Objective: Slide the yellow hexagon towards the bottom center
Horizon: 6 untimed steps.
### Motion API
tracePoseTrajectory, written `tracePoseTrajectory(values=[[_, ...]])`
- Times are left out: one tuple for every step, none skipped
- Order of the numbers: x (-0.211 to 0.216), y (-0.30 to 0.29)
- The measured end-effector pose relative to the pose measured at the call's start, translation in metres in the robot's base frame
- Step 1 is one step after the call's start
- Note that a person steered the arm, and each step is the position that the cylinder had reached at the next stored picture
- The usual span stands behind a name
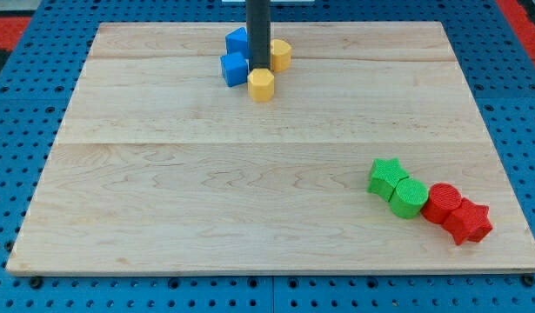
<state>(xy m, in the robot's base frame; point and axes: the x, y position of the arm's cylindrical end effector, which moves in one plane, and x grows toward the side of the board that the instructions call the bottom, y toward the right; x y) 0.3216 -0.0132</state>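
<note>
Rod tip [259, 69] just above the yellow hexagon [261, 84], seemingly touching, blue cube [235, 69] left of it, second yellow block [280, 54] up-right, no gripper.

yellow hexagon [261, 84], upright, view's top, apparently touching blue cube [235, 69]

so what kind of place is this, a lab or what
Probably a robot lab test bench: a wooden board sits on a blue pegboard, small coloured blocks such as the yellow hexagon lie on it, and my tip stands just above that hexagon.
</note>
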Motion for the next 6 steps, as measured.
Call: tracePoseTrajectory(values=[[0.052,0.082],[0.076,0.103],[0.033,0.1],[0.013,0.047],[0.034,0.007],[0.075,-0.007]])
